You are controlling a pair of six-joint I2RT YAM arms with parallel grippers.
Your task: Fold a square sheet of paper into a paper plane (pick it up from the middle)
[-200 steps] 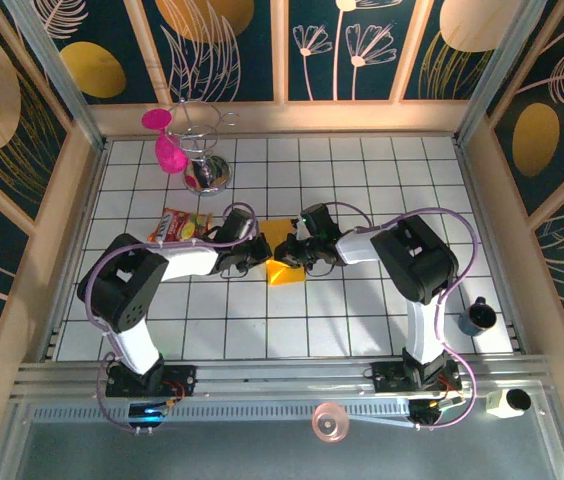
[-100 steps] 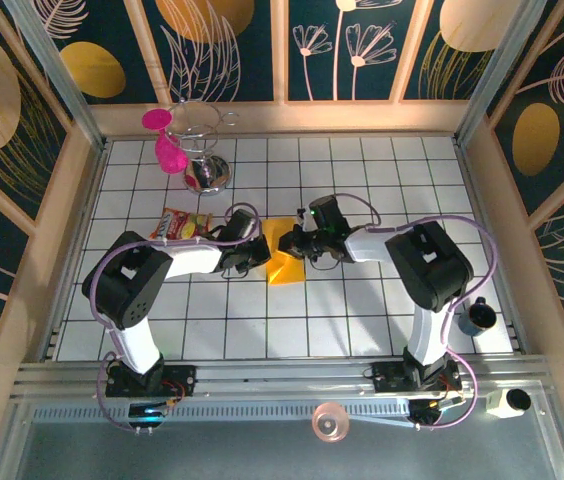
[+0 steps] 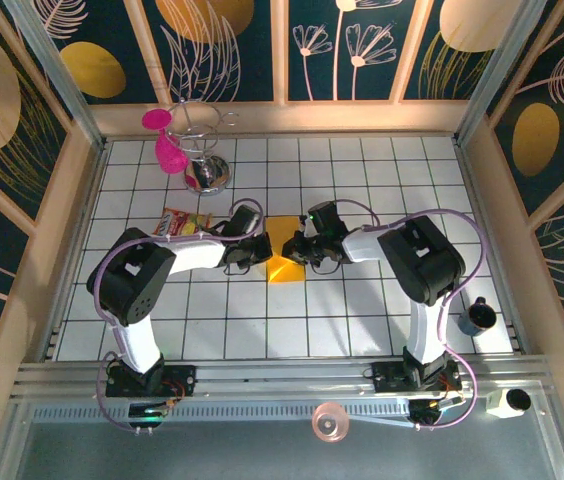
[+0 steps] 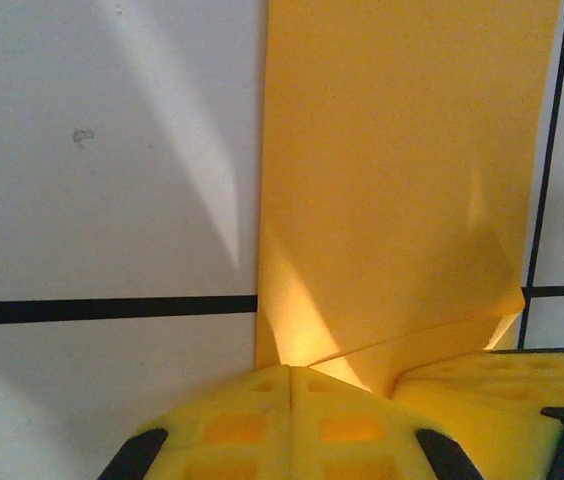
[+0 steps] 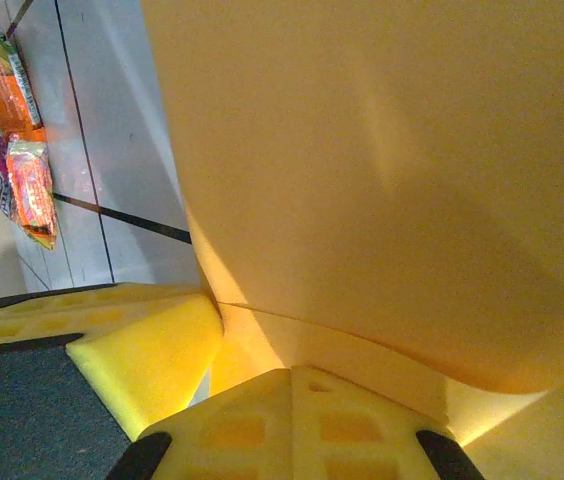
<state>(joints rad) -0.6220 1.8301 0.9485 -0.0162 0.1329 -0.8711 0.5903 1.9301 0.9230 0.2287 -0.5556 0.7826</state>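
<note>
sheet (image 3: 283,240) sits mid worktop (image 3: 362,310), partly folded, between both hands. left hand (image 3: 260,250) is closed, tips pinching its edge by a raised flap. right hand (image 3: 298,250) is closed too, gripping the other side w/ paper curling up over it. tips just beside each other. paper's thin, light, floppy: creases easily, could tear or slip if pulled apart. imo hold at edges near the fold line, move in sync, press crease flat on worktop.

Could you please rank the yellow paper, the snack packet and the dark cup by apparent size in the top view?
1. yellow paper and snack packet: look alike; the arms cover part of the paper, so unranked.
2. dark cup: smallest.
</note>
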